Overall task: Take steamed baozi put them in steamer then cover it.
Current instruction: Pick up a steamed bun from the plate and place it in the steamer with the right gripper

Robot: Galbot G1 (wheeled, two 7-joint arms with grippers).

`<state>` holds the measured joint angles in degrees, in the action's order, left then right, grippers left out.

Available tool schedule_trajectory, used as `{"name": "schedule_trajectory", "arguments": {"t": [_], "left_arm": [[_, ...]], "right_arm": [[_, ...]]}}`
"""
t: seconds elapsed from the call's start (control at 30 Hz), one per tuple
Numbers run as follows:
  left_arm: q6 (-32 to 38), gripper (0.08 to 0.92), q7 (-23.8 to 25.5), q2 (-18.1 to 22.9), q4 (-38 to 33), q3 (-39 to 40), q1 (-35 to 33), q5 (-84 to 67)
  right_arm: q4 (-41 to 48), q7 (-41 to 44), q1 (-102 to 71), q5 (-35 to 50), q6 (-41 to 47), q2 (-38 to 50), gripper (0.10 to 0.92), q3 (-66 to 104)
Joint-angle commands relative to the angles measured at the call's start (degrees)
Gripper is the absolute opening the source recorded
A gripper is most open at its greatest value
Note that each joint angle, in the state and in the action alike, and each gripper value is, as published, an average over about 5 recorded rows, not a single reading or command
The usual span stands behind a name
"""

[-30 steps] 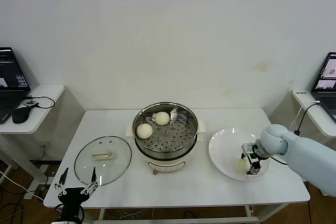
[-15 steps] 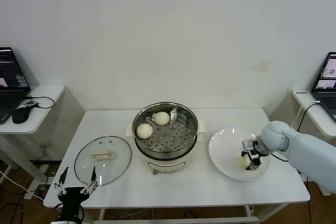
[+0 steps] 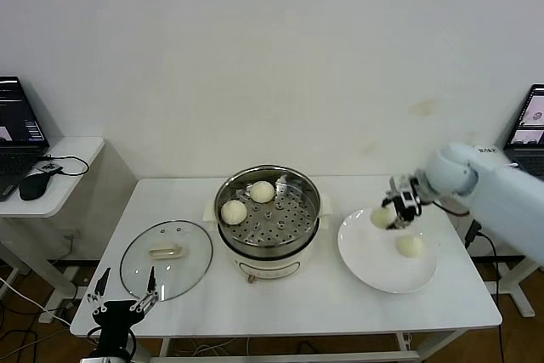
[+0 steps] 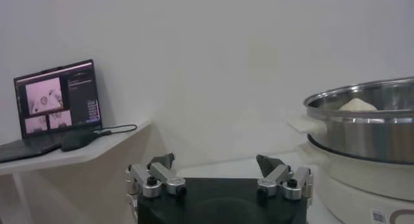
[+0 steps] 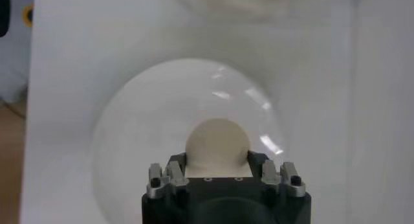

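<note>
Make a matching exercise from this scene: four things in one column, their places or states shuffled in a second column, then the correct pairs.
Column one:
1. glass lid
2. right claw
3. left claw
4. white plate

Column two:
A. shut on a baozi, lifted above the plate's rim
B. flat on the table, left of the steamer
C. open, idle at the table's near left edge
D. right of the steamer, one bun lying on it

Pairs: 1-B, 2-A, 3-C, 4-D
</note>
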<state>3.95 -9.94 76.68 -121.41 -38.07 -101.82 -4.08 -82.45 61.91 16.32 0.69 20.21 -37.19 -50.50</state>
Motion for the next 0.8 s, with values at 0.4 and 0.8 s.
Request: {"name": "schedule_trajectory", "arguments": {"t": [0.4,0.8], "left_arm": [[0.3,0.823,-0.3,0.3,0.1,-0.9,-0.6,-0.7],[0.4,0.823,-0.4,0.6,-0.2,-1.8,-0.7,-1.0]], "right_arm": [[-0.8,-6.3,16.5,12.0,-0.9,-19.0,0.618,-12.3],[1.6,-5.1,11.5,6.4,-18.2,-26.7,0.614,-20.4]]}}
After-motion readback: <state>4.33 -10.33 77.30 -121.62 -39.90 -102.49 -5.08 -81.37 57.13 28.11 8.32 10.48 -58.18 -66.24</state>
